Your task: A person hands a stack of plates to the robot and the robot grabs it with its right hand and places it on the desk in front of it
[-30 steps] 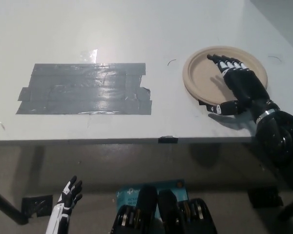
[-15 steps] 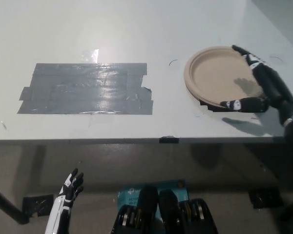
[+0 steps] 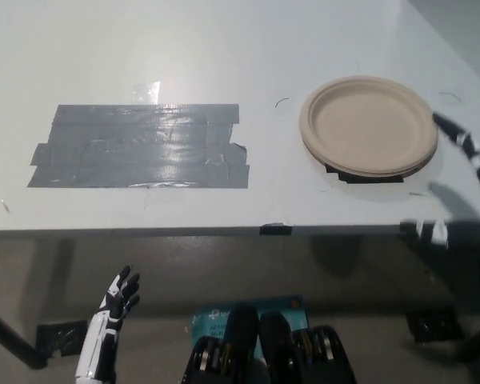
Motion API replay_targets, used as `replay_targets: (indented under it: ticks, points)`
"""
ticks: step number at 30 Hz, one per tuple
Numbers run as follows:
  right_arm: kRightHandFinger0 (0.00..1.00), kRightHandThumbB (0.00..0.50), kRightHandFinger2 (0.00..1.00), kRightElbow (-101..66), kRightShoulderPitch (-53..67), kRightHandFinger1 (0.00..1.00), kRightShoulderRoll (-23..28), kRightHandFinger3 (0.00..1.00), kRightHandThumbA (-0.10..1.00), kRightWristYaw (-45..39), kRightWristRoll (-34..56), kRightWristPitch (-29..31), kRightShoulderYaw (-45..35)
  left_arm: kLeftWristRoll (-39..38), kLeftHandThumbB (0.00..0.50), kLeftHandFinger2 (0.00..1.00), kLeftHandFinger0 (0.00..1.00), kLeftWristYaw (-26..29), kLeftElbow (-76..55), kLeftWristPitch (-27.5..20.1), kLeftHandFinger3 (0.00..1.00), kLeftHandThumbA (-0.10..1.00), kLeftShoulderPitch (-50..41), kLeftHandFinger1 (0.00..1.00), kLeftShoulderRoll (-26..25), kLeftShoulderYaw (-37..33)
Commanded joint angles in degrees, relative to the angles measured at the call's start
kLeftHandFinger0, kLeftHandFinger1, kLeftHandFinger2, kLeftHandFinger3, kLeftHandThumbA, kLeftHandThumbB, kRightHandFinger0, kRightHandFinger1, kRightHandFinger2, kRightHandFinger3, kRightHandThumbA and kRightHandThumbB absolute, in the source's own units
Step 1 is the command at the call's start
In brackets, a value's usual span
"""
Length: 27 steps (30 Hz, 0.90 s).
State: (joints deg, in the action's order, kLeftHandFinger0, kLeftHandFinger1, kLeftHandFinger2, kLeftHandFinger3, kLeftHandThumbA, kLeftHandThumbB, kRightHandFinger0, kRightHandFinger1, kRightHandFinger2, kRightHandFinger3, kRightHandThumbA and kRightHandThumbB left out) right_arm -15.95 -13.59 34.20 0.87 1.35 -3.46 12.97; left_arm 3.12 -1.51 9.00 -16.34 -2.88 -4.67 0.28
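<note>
On the desk lies a round beige plate stack, right hand spread, empty.

Right robot hand open; left low, open.

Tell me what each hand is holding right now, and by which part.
Nothing is held. The stack of plates lies free on the desk; right hand is apart, open. Left hand hangs open below.

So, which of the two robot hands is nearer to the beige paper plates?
The black right hand, by the desk's right edge just beside the stack of beige paper plates. The white left hand hangs below the white desk, far away.
</note>
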Motion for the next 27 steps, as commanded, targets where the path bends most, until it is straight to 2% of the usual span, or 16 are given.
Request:
replay_targets:
  ticks: [1, 3, 4, 5, 7, 9, 11, 12, 15, 16, 19, 21, 27]
  points:
    - [1.0, 0.5, 1.0, -33.6, 16.05, 1.0, -3.95, 1.0, 1.0, 3.16, 31.18, 12.73, -1.94, 0.91, 0.208, 1.0, 1.0, -1.19, -1.25, 0.36, 1.0, 1.0, -0.9, 1.0, -0.66, -1.4]
    - [1.0, 0.451, 1.0, -29.3, 18.48, 1.0, -7.5, 1.0, 1.0, 2.15, 26.82, 11.83, -1.58, 1.32, 0.208, 1.0, 1.0, -1.14, -1.31, 0.14, 1.0, 1.0, -1.6, 1.0, -0.73, -1.56]
    - [1.0, 0.45, 1.0, -27.09, 19.44, 1.0, -9.25, 1.0, 1.0, 1.61, 25.51, 11.3, -1.47, 1.33, 0.208, 1.0, 1.0, -1.19, -1.25, -0.09, 1.0, 1.0, -1.81, 1.0, -0.79, -1.6]
    - [1.0, 0.425, 1.0, -22.06, 20.36, 1.0, -11.95, 1.0, 1.0, 1.0, 23.02, 10.7, -1.25, 1.15, 0.197, 1.0, 1.0, -1.35, -1.12, -0.56, 1.0, 1.0, -2.01, 1.0, -0.87, -1.64]
    - [1.0, 0.427, 1.0, -16.96, 21.16, 1.0, -15.05, 1.0, 1.0, 0.7, 21.2, 9.95, -1.73, 1.05, 0.194, 1.0, 1.0, -1.41, -1.32, -0.49, 1.0, 1.0, -2.25, 1.0, -0.85, -1.73]
    - [1.0, 0.407, 1.0, -11.52, 21.21, 1.0, -17.56, 1.0, 1.0, -0.31, 20.9, 10.54, -2.44, 1.24, 0.196, 1.0, 1.0, -1.34, -1.55, -0.01, 1.0, 1.0, -2.34, 1.0, -0.81, -1.83]
    - [1.0, 0.432, 1.0, -2.73, 20.56, 1.0, -20.45, 1.0, 1.0, -1.66, 19.63, 10.92, -3.55, 1.23, 0.195, 1.0, 1.0, -1.42, -1.87, 0.64, 1.0, 1.0, -2.45, 1.0, -0.71, -1.92]
    - [1.0, 0.411, 1.0, 1.1, 20.28, 1.0, -21.61, 1.0, 1.0, -2.16, 19.04, 11.35, -4.17, 1.14, 0.191, 1.0, 1.0, -1.44, -1.72, 0.27, 1.0, 1.0, -2.51, 1.0, -0.69, -1.96]
    - [1.0, 0.405, 1.0, 5.75, 19.89, 1.0, -22.96, 1.0, 1.0, -3.94, 19.37, 10.29, -5.47, 1.32, 0.191, 1.0, 1.0, -1.13, -1.82, 0.38, 1.0, 1.0, -2.54, 1.0, -0.59, -2.0]
    - [1.0, 0.367, 1.0, 7.02, 19.79, 1.0, -23.31, 1.0, 1.0, -4.54, 18.88, 10.55, -5.8, 1.15, 0.191, 1.0, 1.0, -1.15, -1.93, 0.49, 1.0, 1.0, -2.53, 1.0, -0.57, -2.03]
    - [1.0, 0.359, 1.0, 9.38, 19.42, 1.0, -24.13, 1.0, 1.0, -6.31, 19.36, 10.42, -6.59, 1.36, 0.186, 1.0, 1.0, -0.81, -2.29, 0.71, 1.0, 1.0, -2.51, 1.0, -0.65, -2.0]
    - [1.0, 0.315, 1.0, 10.73, 19.37, 1.0, -24.4, 1.0, 1.0, -7.04, 19.28, 10.67, -6.93, 0.6, 0.171, 1.0, 1.0, -1.2, -1.78, -0.52, 1.0, 1.0, -2.37, 1.0, -0.8, -2.01]
    - [1.0, 0.299, 1.0, 11.75, 19.29, 1.0, -24.68, 1.0, 1.0, -8.02, 18.52, 10.85, -7.74, 0.77, 0.192, 1.0, 1.0, -0.92, -1.75, -0.3, 1.0, 1.0, -2.39, 1.0, -0.95, -1.88]
